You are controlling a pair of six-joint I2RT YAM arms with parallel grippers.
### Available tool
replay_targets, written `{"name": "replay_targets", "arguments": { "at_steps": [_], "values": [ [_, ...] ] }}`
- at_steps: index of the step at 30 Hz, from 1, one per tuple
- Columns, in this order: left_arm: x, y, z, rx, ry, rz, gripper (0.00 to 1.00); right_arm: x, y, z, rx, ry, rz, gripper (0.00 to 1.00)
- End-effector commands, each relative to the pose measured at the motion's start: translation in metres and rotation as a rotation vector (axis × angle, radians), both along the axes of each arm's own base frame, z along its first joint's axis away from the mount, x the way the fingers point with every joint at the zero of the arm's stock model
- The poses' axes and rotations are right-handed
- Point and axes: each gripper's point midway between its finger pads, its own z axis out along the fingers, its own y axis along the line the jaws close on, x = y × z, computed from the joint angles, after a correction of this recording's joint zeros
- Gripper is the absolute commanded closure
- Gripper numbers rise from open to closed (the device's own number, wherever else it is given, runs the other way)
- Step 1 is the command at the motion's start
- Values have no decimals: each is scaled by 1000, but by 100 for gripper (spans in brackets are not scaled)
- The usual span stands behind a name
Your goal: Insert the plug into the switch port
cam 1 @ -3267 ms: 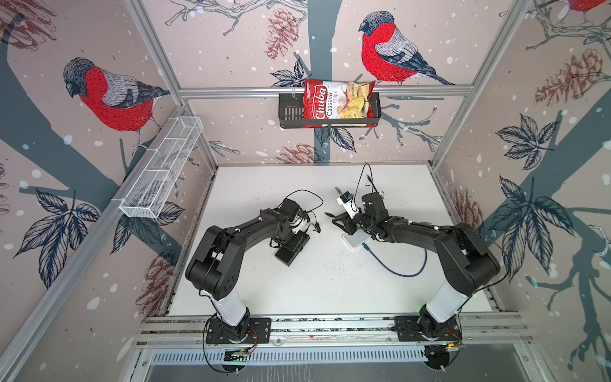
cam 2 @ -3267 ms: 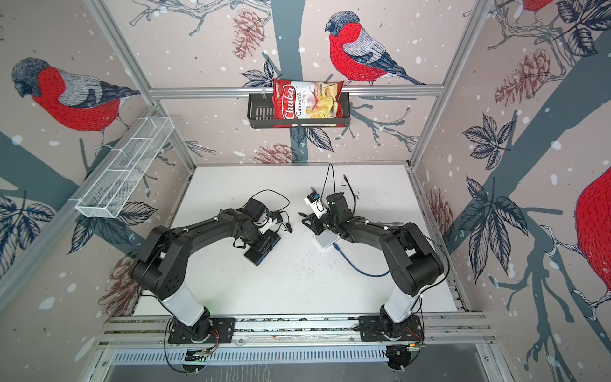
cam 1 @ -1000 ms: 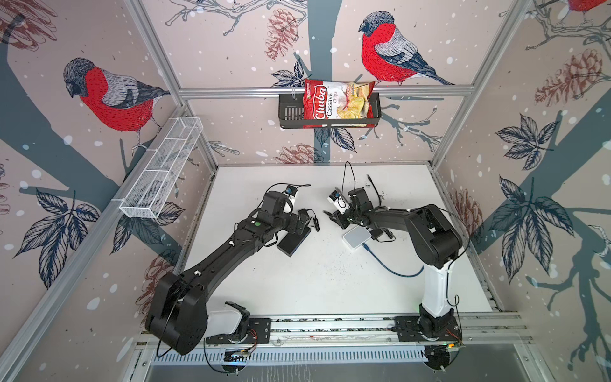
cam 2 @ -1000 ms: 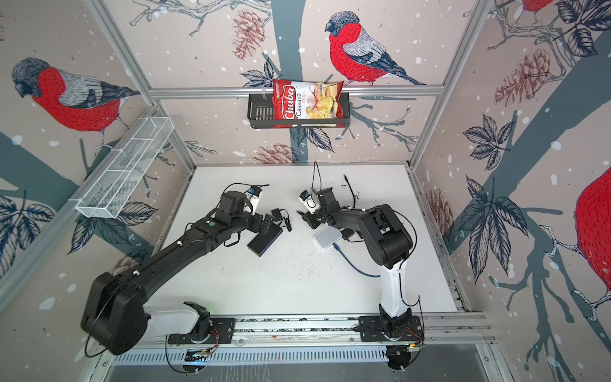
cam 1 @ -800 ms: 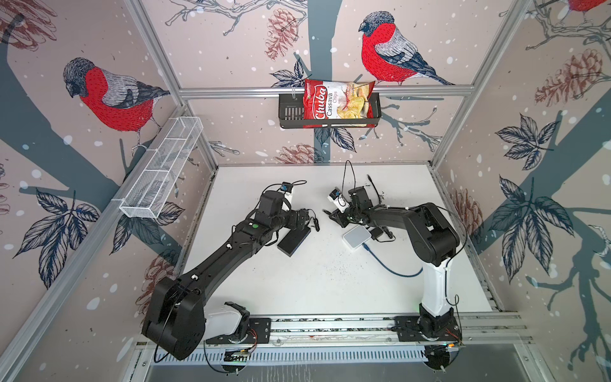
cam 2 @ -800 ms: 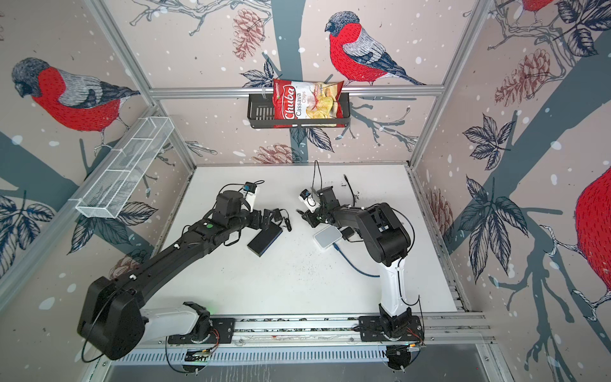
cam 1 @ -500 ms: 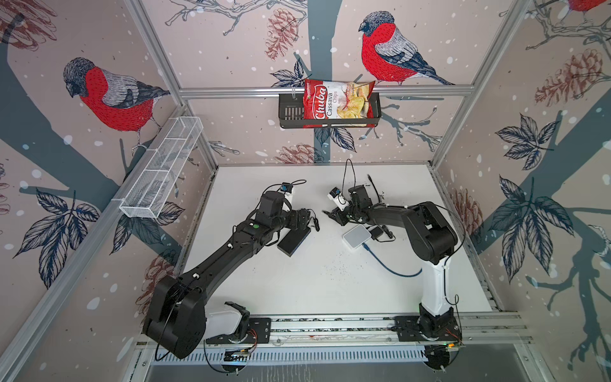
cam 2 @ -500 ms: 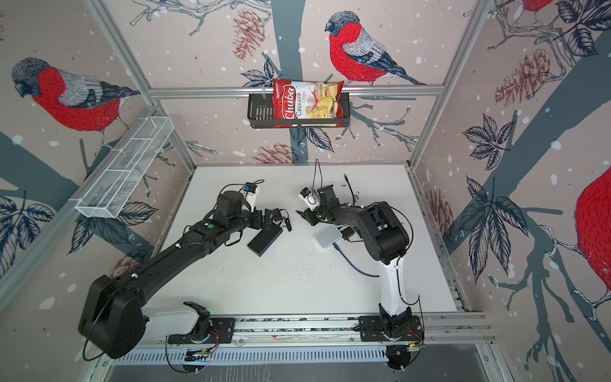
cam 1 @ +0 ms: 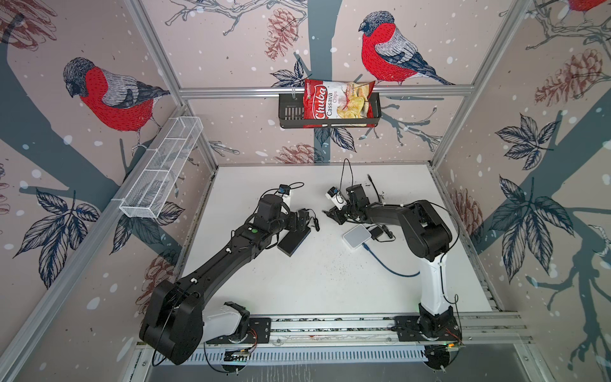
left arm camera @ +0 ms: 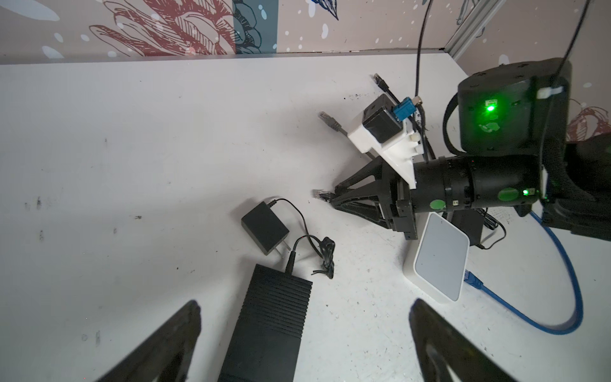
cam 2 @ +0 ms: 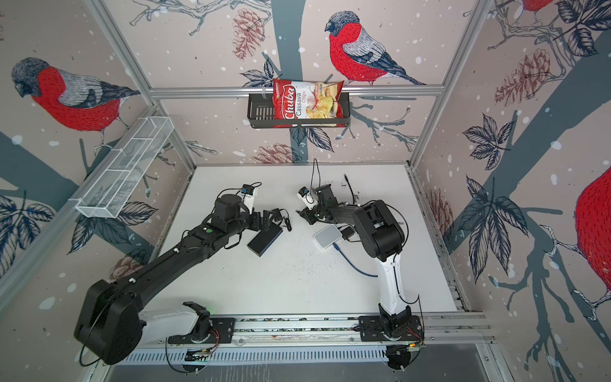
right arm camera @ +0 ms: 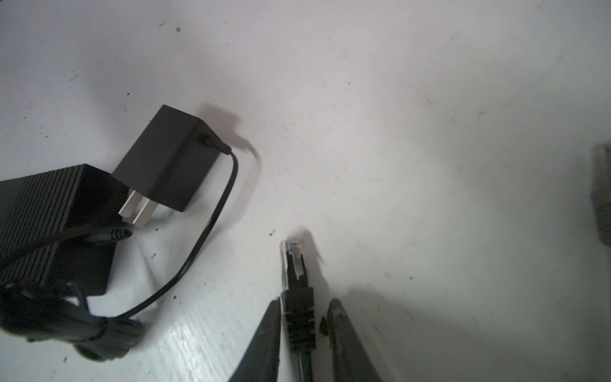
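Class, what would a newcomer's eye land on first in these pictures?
The red chips bag in the black basket on the back wall, among painted bullfinches. Below, over the table, two black arms face each other: the right end effector is part open around a plug, the left end effector hangs open near the black switch.

The switch (cam 1: 294,242) lies left of the table's (cam 1: 297,281) middle, with the router (cam 1: 357,236) to its right, well apart. The power adapter (left arm camera: 264,228) sits just behind the switch. Between switch and router, farther back, the plug (right arm camera: 294,254) sits between the right gripper's (right arm camera: 305,302) fingers. A chips bag (cam 1: 337,102) stands in the basket (cam 1: 289,114) on the back wall.
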Motion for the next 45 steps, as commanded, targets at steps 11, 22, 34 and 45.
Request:
{"name": "replay_targets", "arguments": {
  "at_steps": [11,22,34,45],
  "values": [
    [4,1,-1,2,-7,11,3,-8,2,-18,-21,57,15,79],
    [5,7,-13,23,39,48,3,-14,-5,-27,-83,48,11,73],
    [2,8,-17,26,57,54,3,-19,-9,-32,-68,75,12,78],
    [5,11,-23,33,78,85,3,-24,-11,-2,-29,-71,14,93]
  ]
}}
